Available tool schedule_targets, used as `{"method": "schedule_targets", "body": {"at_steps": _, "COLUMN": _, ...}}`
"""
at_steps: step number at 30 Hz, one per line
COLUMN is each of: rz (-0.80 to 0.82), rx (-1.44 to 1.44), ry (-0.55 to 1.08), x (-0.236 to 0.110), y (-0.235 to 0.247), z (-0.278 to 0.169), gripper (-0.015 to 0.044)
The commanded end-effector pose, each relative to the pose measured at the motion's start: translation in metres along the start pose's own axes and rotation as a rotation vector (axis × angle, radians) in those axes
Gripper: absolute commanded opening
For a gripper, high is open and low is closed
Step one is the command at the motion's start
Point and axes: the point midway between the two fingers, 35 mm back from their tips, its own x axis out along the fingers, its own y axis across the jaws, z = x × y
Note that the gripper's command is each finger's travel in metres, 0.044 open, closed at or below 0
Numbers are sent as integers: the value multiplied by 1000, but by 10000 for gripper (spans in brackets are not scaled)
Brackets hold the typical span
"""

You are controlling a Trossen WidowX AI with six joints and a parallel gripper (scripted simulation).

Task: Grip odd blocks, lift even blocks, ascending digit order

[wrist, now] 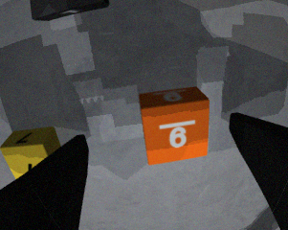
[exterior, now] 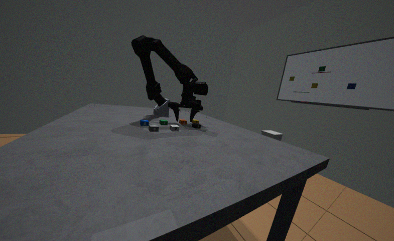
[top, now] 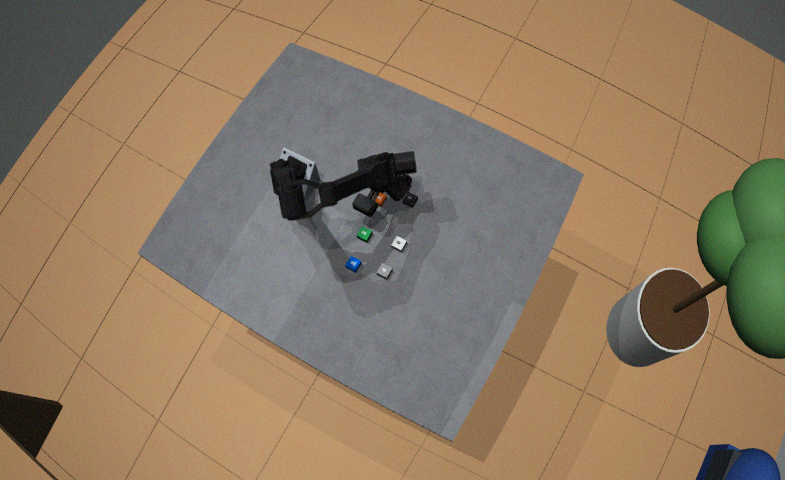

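My gripper is open and low over the table, one finger on each side of the orange block, with a gap on both sides. That block's digit is an underlined 9, upside down in the wrist view. The black block marked 1 and the yellow block lie close by. The arm hides the yellow block in the overhead view. The green block, white block, blue block and grey block lie farther off.
The arm's base mount stands behind the blocks on the grey table. A small white box sits near the table's far right edge. A potted plant stands on the floor, and a whiteboard hangs on the wall.
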Motion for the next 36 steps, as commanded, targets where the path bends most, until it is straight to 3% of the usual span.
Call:
{"method": "schedule_targets", "body": {"at_steps": 1, "rz": -6, "rx": -6, "ry": 1, "x": 3, "y": -1, "z": -1, "gripper": 295}}
{"method": "schedule_targets", "body": {"at_steps": 8, "rz": -6, "rx": -6, "ry": 1, "x": 3, "y": -1, "z": -1, "gripper": 120}}
{"method": "schedule_targets", "body": {"at_steps": 36, "rz": -6, "rx": -6, "ry": 1, "x": 3, "y": -1, "z": -1, "gripper": 120}}
